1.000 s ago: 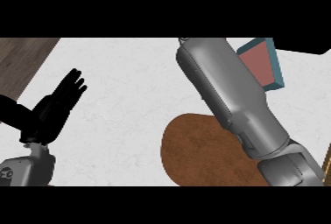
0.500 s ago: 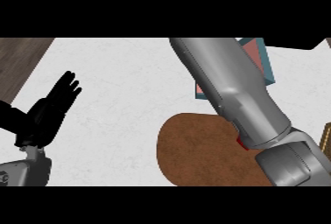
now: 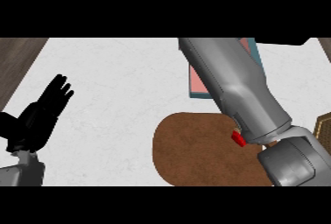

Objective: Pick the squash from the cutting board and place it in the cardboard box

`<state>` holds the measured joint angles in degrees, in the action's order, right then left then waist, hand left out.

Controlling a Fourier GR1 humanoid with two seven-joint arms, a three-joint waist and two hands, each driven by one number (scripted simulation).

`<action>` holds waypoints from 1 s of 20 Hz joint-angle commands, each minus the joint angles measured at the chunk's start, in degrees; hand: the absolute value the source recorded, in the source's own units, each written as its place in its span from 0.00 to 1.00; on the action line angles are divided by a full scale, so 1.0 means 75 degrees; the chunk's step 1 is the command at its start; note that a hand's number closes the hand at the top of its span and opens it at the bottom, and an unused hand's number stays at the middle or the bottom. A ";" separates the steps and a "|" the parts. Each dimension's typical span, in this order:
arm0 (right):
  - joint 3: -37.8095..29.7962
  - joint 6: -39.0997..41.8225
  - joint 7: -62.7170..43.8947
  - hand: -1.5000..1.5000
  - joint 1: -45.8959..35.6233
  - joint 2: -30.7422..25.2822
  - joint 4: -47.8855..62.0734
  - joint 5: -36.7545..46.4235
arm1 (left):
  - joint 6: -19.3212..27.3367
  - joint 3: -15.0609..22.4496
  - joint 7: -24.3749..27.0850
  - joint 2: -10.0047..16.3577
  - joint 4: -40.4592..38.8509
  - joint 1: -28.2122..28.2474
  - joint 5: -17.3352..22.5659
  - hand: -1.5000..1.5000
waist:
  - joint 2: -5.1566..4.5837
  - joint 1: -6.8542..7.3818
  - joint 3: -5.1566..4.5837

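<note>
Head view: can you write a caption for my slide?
Grey right forearm stretches over the round brown cutting board and a teal-edged pink box; the open black left robot hand rests at left.

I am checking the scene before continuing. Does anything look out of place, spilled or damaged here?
Nothing looks spilled or damaged. The one odd thing: no squash shows on the brown cutting board; the right forearm covers part of it and of the box. The left hand rests open at the left.
</note>
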<state>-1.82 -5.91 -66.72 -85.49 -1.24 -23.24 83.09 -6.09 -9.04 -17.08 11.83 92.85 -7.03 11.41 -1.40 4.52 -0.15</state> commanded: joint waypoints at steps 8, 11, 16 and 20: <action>-0.0714 -0.1998 -0.0409 1.00 0.0878 -0.0087 0.0572 0.0063 | -0.0029 -0.0185 0.0095 0.0057 0.0027 0.0142 0.0063 0.50 | 0.0002 -0.0160 0.0014; -0.1277 -0.1993 -0.0142 1.00 0.1068 0.0077 0.0688 -0.0450 | -0.0135 -0.0225 -0.0031 0.0157 0.0151 0.0161 0.0170 0.50 | -0.0004 -0.0132 0.0018; -0.1911 -0.2551 -0.0479 0.00 0.1704 0.0034 0.0814 -0.0775 | 0.0211 0.0022 -0.0040 -0.0166 0.0243 0.0099 -0.0093 0.50 | -0.0016 -0.0172 0.0023; -0.1950 -0.3267 0.0584 0.00 0.1959 0.0158 0.0868 -0.1017 | -0.0072 -0.0268 0.0169 0.0075 -0.0014 0.0120 0.0105 0.50 | 0.0033 -0.0185 0.0019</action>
<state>-15.48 -21.83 -60.50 -73.26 -0.99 -17.06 77.10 -6.37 -10.56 -17.04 12.28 93.75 -5.70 12.23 -1.31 3.32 0.00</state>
